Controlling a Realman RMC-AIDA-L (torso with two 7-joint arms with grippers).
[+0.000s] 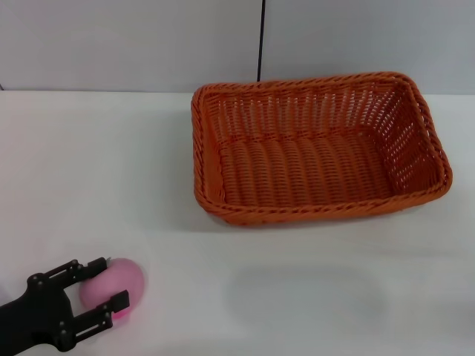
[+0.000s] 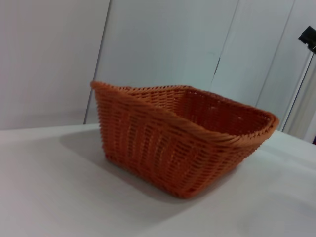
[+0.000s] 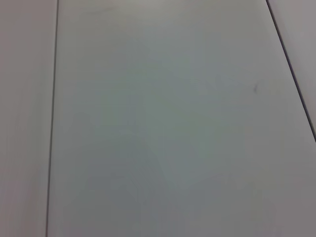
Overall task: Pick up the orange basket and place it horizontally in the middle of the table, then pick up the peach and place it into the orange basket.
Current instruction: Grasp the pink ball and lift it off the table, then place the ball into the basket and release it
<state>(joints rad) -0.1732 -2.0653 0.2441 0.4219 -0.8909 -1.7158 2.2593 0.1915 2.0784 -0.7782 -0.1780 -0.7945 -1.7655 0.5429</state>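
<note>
The orange basket (image 1: 315, 148) stands upright on the white table (image 1: 96, 163), right of centre toward the back, its long side running across; the left wrist view shows the orange basket (image 2: 177, 138) from low down and nothing lies in it. The pink peach (image 1: 125, 280) rests on the table at the near left. My left gripper (image 1: 111, 284) reaches in from the bottom left corner with one black finger on each side of the peach, closing on it. The tip of my right gripper shows at the right edge of the left wrist view.
A grey wall with a dark vertical seam (image 1: 260, 41) rises behind the table's far edge. The right wrist view holds only plain pale panels (image 3: 163, 123). Bare tabletop (image 1: 297, 289) lies between the peach and the basket.
</note>
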